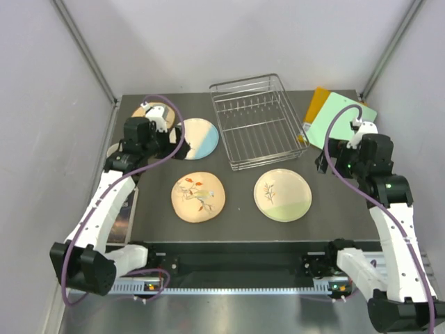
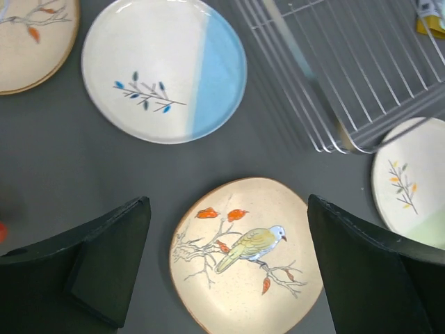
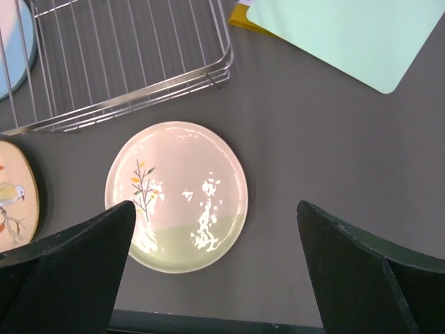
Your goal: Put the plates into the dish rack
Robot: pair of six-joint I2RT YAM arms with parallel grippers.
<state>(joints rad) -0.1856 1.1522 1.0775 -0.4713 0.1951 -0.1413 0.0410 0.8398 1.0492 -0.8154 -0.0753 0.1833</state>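
Four plates lie flat on the dark table. A tan bird plate (image 1: 198, 197) (image 2: 247, 254) shows below and between my left gripper's fingers. A white-and-blue plate (image 1: 198, 138) (image 2: 163, 69) lies behind it. A second tan plate (image 1: 154, 111) (image 2: 31, 42) is at the back left, partly hidden by the left arm. A cream-and-green plate (image 1: 281, 195) (image 3: 176, 196) lies front right. The wire dish rack (image 1: 257, 122) (image 2: 361, 76) (image 3: 118, 62) holds nothing. My left gripper (image 1: 146, 133) (image 2: 228, 202) and right gripper (image 1: 348, 149) (image 3: 215, 205) are open, empty, raised above the table.
A green board (image 1: 341, 118) (image 3: 341, 35) lies on an orange board (image 1: 316, 104) at the back right, beside the rack. A sliver of something red (image 2: 2, 229) shows at the left edge of the left wrist view. Grey walls enclose the table.
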